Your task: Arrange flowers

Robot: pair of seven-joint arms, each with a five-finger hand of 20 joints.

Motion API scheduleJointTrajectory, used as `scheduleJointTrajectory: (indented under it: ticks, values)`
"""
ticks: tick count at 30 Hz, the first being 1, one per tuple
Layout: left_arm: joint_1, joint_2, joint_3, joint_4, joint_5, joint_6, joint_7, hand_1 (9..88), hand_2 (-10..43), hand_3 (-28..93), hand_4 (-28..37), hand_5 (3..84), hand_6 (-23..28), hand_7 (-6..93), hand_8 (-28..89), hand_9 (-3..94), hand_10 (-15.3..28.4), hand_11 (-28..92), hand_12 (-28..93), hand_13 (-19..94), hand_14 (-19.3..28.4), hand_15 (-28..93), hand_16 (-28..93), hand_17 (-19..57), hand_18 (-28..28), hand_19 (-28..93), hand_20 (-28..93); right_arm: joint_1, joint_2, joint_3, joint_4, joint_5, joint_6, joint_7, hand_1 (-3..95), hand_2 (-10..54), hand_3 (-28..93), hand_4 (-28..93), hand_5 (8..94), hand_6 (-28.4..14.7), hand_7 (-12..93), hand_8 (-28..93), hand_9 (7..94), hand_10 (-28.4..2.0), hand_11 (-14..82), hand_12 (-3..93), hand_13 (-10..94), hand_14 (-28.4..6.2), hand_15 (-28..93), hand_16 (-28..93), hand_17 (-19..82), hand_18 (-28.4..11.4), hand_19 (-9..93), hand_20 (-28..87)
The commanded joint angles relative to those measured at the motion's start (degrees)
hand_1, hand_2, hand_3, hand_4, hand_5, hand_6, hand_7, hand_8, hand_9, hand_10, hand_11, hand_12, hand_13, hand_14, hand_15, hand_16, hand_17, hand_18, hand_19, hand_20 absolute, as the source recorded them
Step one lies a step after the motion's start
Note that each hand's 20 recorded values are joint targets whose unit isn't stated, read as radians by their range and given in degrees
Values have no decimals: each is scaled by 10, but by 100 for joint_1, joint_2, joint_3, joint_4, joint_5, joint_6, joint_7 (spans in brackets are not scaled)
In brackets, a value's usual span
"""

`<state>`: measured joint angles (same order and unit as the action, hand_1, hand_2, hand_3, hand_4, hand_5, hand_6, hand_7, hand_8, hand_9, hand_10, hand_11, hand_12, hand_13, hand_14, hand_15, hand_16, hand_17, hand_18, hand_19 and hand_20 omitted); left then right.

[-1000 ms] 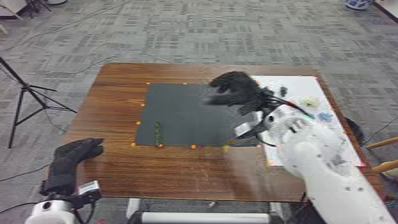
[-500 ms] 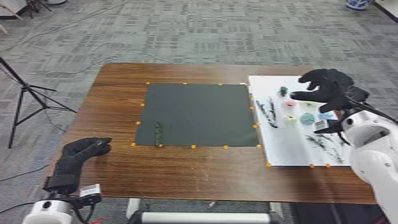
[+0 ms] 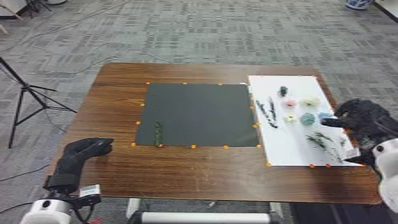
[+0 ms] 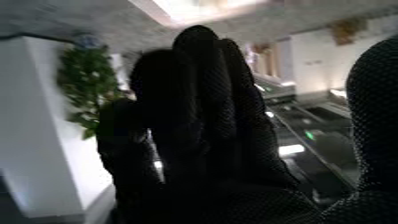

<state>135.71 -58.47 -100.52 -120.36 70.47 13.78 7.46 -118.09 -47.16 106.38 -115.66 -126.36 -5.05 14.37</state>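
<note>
In the head view, a green stem [image 3: 158,134] lies on the left part of the black mat [image 3: 200,112]. The white board [image 3: 284,150] at the right bears two dark twigs [image 3: 271,112], a pink flower [image 3: 290,104], a pale flower [image 3: 309,102], a teal flower [image 3: 307,119], a small yellowish flower [image 3: 290,119] and green sprigs [image 3: 318,142]. My right hand [image 3: 366,120] is over the board's right edge. My left hand [image 3: 87,149] hovers near the table's left edge, its fingers relaxed. In the right wrist view, my right hand [image 4: 209,135] has straight, raised fingers and holds nothing.
Orange markers edge the black mat and the white board. Bare brown wood [image 3: 195,175] lies in front of the mat. A black tripod [image 3: 31,90] stands on the floor left of the table.
My right hand has swung from over the mat across the board to its right edge, then back toward the robot, uncovering the flowers. The left hand has shifted slightly.
</note>
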Motion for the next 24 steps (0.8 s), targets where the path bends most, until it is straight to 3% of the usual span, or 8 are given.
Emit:
scheduleJointTrajectory:
  ticks: [1, 5, 14, 15, 17, 19, 24]
  values:
    - [61, -110, -98, -49, 88, -375, -41, 296, -44, 654, -202, 551, 10, 233, -88, 543, 142, 281, 191, 414, 184, 364, 29, 27, 160, 247, 271, -182, -172, -260, 91, -187, -80, 420, 293, -95, 613, -200, 639, -51, 241, -35, 783, -127, 404, 337, 792, -86, 618, 352, 436, -224, 883, 579]
    - [42, -134, -128, -61, 174, -490, -89, 290, -48, 664, -203, 551, 9, 233, -88, 541, 143, 280, 193, 409, 184, 362, 33, 23, 161, 249, 274, -353, -218, -205, 74, -247, -13, 464, 311, -95, 609, -196, 648, -45, 259, -39, 814, -120, 408, 336, 825, -70, 618, 352, 471, -214, 911, 561]
    - [55, -192, -132, -79, 227, -620, -161, 288, -48, 666, -206, 548, 8, 236, -90, 538, 142, 279, 193, 406, 185, 358, 33, 21, 162, 251, 273, -718, -378, -231, -12, -175, -25, 539, 403, -95, 618, -201, 664, -40, 282, -44, 866, -95, 422, 325, 893, -40, 597, 355, 540, -192, 932, 550]
    - [33, -182, -120, -65, 230, -652, -173, 289, -48, 665, -207, 548, 8, 236, -90, 537, 142, 279, 193, 406, 185, 357, 33, 21, 162, 251, 273, -750, -390, -259, -28, -147, -7, 594, 414, -95, 618, -200, 664, -40, 284, -26, 868, -94, 423, 323, 898, -37, 593, 357, 543, -192, 932, 549]
    - [38, -191, -133, -67, 267, -704, -182, 289, -47, 666, -207, 548, 8, 235, -90, 537, 142, 279, 193, 406, 185, 357, 34, 21, 162, 250, 272, -753, -412, -316, -4, -138, 89, 566, 471, -95, 584, -199, 662, -31, 279, 158, 877, -90, 423, 322, 910, -33, 582, 366, 554, -188, 932, 549]
    - [55, -215, -138, -79, 280, -723, -189, 289, -47, 665, -207, 548, 8, 235, -90, 537, 142, 278, 193, 405, 185, 358, 35, 21, 162, 248, 272, -715, -414, -376, 17, -156, 119, 571, 514, -95, 537, -181, 662, -25, 276, 224, 885, -86, 426, 320, 918, -31, 577, 367, 563, -184, 932, 549]
    - [48, -220, -126, -83, 305, -754, -226, 291, -44, 662, -207, 548, 8, 234, -90, 535, 142, 277, 193, 405, 185, 357, 34, 21, 161, 246, 271, -587, -318, -584, 130, -109, 489, 655, 600, -95, 460, -130, 665, -10, 331, 261, 899, -77, 430, 319, 935, -26, 573, 368, 579, -182, 932, 551]
